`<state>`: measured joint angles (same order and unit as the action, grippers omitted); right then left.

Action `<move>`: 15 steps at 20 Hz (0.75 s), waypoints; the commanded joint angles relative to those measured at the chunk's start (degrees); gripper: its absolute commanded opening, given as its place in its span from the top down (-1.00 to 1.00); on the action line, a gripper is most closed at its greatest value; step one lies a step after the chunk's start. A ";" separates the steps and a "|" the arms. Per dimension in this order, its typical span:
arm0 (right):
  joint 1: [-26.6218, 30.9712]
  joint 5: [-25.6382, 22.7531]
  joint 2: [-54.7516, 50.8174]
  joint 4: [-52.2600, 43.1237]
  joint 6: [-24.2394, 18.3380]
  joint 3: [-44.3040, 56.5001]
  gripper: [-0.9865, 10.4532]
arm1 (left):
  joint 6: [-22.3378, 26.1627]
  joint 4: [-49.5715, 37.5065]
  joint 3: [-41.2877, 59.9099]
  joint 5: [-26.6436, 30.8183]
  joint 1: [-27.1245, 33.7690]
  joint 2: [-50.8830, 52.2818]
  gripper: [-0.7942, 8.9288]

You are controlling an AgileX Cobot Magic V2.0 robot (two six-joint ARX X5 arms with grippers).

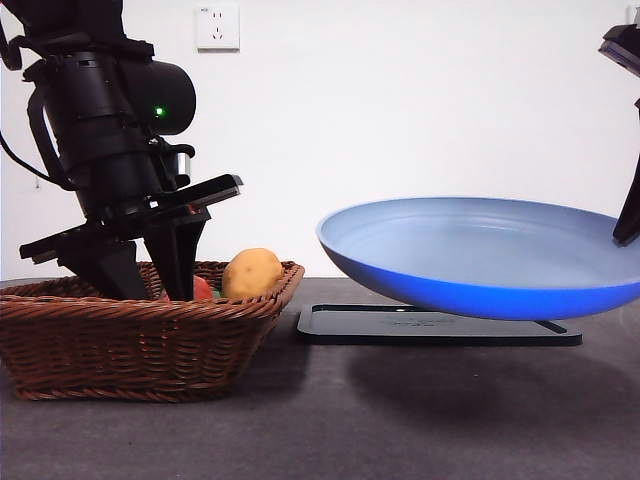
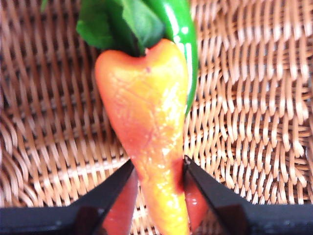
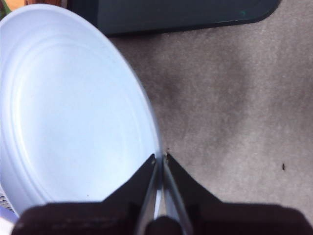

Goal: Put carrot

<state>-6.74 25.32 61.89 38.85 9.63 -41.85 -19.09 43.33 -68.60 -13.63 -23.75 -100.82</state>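
Observation:
The carrot (image 2: 146,122), orange-red with green leaves at its thick end, lies on the floor of the brown wicker basket (image 2: 244,98). My left gripper (image 2: 159,161) reaches down into the basket (image 1: 130,340), and its jaws press on both sides of the carrot's thin end. In the front view only a red bit of the carrot (image 1: 203,288) shows beside the left gripper (image 1: 150,275). My right gripper (image 3: 160,157) is shut on the rim of a blue plate (image 3: 73,107) and holds it above the table at the right (image 1: 470,260).
A yellow-brown potato (image 1: 252,273) sits in the basket's right corner. A shiny green vegetable (image 2: 183,39) lies against the carrot's thick end. A flat black tray (image 1: 440,328) lies on the grey table under the plate. A white wall stands behind.

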 commanded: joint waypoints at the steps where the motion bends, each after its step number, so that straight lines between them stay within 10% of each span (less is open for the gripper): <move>1: -0.13 0.22 0.24 -0.83 -0.26 -0.70 0.82 | 2.67 -0.35 -1.11 0.02 0.68 -0.57 0.69; 4: -0.13 0.09 0.26 -1.05 -0.22 -0.70 0.82 | 7.61 4.87 -6.12 -3.96 2.93 3.78 0.69; 9: -0.20 0.26 0.48 -2.45 1.11 -0.70 0.82 | 10.80 2.49 -20.35 -29.97 -2.10 7.72 0.69; 15: -0.20 0.33 0.48 -2.60 2.56 -0.70 0.82 | 18.67 0.92 -20.70 -3.87 -23.08 5.62 0.69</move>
<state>-6.74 25.34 61.91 37.04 11.35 -41.85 -2.96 44.34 -88.51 -18.74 -46.06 -93.93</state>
